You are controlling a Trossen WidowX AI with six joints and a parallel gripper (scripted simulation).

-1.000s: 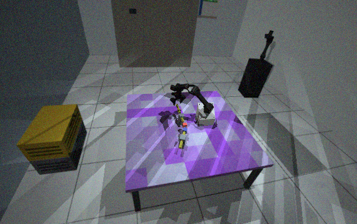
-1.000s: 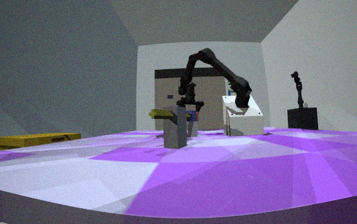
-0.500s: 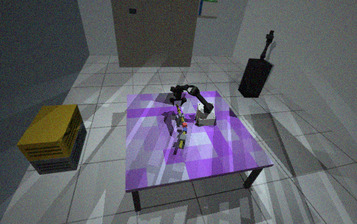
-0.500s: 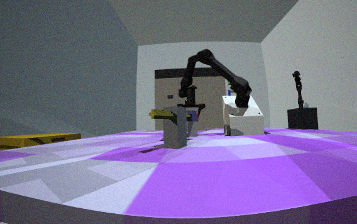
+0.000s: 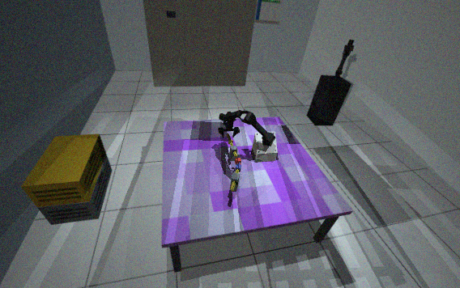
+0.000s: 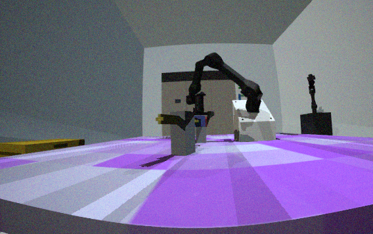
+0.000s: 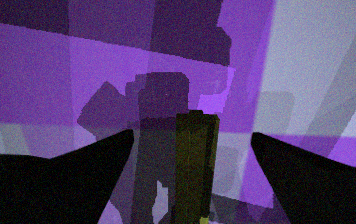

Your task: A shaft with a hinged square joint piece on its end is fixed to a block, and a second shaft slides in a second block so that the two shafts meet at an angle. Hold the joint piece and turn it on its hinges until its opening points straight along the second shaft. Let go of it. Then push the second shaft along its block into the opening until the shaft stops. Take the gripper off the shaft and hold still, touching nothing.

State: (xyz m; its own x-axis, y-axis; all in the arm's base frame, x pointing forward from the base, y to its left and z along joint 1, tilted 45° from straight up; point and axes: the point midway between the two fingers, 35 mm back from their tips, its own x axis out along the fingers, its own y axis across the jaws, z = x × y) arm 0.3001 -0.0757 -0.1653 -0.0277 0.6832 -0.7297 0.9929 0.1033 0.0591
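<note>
My gripper (image 5: 229, 132) (image 7: 191, 136) is open above the table's far part. Its fingers stand on either side of the outer end of the far yellow shaft (image 5: 230, 141) (image 7: 192, 165), with gaps visible on both sides in the wrist view. That shaft passes through the far grey block (image 5: 233, 150). Another yellow shaft (image 5: 234, 185) (image 6: 168, 119) runs through the near grey block (image 5: 235, 176) (image 6: 182, 139). Between the blocks are a red part (image 5: 238, 160) and a blue part (image 5: 238, 166) (image 6: 199, 120) of the joint. The opening's exact direction is too small to tell.
The arm rises from a pale box-like base (image 5: 265, 154) (image 6: 257, 129) right of the blocks on the purple patterned table (image 5: 178, 202) (image 6: 210, 197). A yellow crate (image 5: 65, 162) stands left of the table. A black stand (image 5: 330, 99) (image 6: 316, 124) with another arm stands back right.
</note>
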